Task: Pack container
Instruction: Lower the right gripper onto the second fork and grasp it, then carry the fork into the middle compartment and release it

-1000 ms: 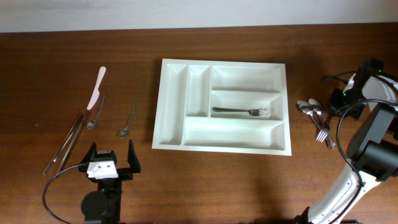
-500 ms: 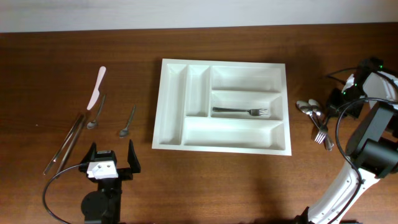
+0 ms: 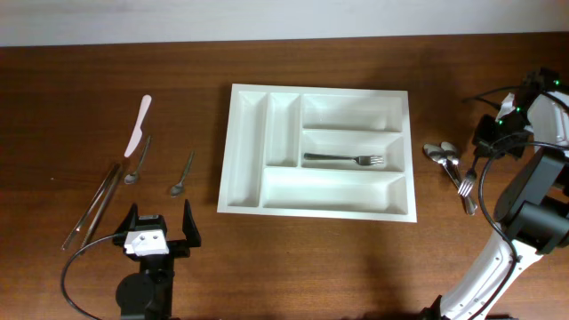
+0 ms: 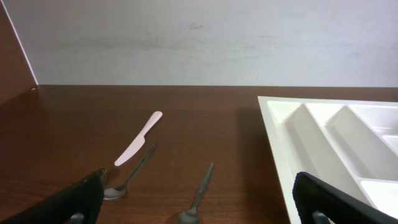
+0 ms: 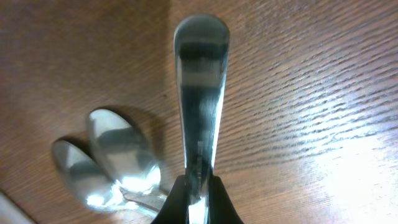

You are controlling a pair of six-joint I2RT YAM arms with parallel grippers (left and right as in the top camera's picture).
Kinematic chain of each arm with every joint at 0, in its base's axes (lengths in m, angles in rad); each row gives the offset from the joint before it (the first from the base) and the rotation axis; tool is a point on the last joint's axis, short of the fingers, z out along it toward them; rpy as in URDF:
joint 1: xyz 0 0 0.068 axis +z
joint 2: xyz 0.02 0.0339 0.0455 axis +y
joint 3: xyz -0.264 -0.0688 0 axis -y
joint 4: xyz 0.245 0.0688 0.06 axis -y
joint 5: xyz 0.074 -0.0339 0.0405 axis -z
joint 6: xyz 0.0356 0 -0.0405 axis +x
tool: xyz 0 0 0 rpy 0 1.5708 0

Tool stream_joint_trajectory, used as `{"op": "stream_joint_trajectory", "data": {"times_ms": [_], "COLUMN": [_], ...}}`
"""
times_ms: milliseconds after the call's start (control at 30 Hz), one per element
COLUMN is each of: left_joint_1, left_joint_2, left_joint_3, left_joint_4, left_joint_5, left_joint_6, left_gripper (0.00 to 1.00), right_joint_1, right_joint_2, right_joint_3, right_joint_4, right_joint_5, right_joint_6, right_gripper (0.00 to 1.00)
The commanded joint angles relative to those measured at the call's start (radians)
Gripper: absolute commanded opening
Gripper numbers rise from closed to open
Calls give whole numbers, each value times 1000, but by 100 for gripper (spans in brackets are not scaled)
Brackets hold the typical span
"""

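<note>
Clamped by the right gripper (image 5: pixel 199 190) with its long handle jutting out, the utensil (image 5: pixel 200 93) could be swung loose and dropped beside the tray (image 3: pixel 320 90).

This looks like a robotics lab bench set up with household things. A dark wood-grain worktop (image 3: pixel 356 258) stands against a plain pale wall (image 4: pixel 217 43). Two robot arms rise from its near edge, the left arm (image 3: pixel 142 289) and the right arm (image 3: pixel 533 222), both trailing loose black cables (image 3: pixel 62 280). The kitchenware is laid out like test pieces: a white container (image 3: pixel 316 214) sits in the middle, a pink knife (image 3: pixel 139 124) and slim metal utensils (image 3: pixel 182 174) are spaced out to the left, and a fork (image 3: pixel 466 185) and two spoons (image 3: pixel 442 154) lie to the right.
</note>
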Motion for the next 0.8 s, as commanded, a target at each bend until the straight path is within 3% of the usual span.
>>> {"op": "stream_joint_trajectory", "data": {"times_ms": [0, 233, 467, 767], "left_joint_1": [-4, -4, -4, -4], "left_joint_2": [-9, -9, -9, -9], "left_joint_3": [-5, -5, -5, -5], "left_joint_4": [0, 0, 0, 0], "left_joint_5": [11, 11, 11, 11], "left_joint_6": [-3, -3, -3, -3], "left_gripper": [99, 99, 99, 99], "right_joint_1": [10, 13, 62, 203], "right_joint_2": [4, 4, 4, 4], "right_joint_3": [93, 224, 240, 241], "right_joint_4": [-32, -113, -129, -91], "right_joint_5": [-33, -102, -132, -71], "right_joint_6": [-31, -58, -51, 142], "right_gripper": [4, 4, 4, 4]}}
